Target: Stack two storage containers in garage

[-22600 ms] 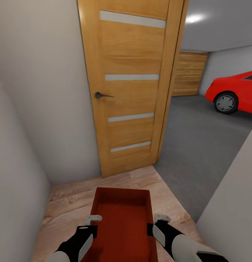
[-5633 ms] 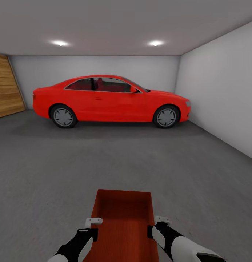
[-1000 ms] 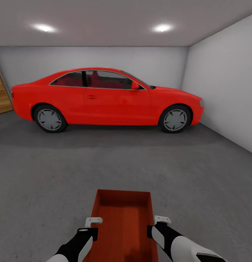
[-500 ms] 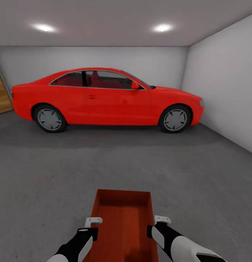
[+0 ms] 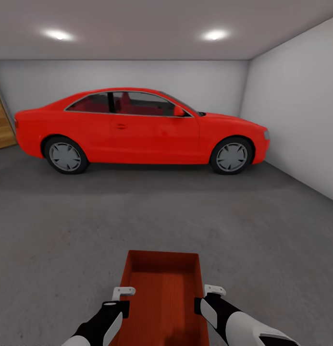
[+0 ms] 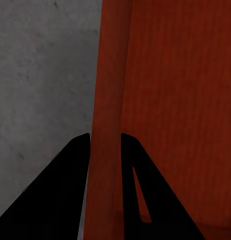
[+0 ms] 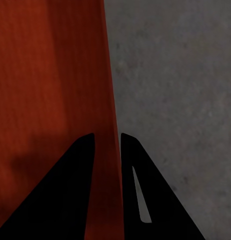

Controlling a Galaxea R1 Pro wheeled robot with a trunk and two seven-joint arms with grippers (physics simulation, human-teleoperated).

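Observation:
I carry one long, shallow red-orange storage container (image 5: pixel 162 293) above the garage floor (image 5: pixel 137 211), low in the head view. My left gripper (image 5: pixel 122 294) is shut on its left wall, and in the left wrist view the two dark fingers (image 6: pixel 70 185) straddle that ribbed wall (image 6: pixel 108 100). On the opposite side my right gripper (image 5: pixel 209 294) is shut on the right wall; the right wrist view has its fingers (image 7: pixel 75 185) pinching the thin wall (image 7: pixel 109 100), with grey concrete (image 7: pixel 175 100) beside it.
A big red car (image 5: pixel 137 129) stands side-on across the far end of the garage. A white wall (image 5: pixel 301 115) runs along the right, and a strip of wooden door (image 5: pixel 0 120) shows at the far left. Open concrete lies between me and the car.
Hardly anything differs over the last second: the view tilted very slightly and the container stays held. Longer ago I came through the wooden doorway and rolled closer to the car.

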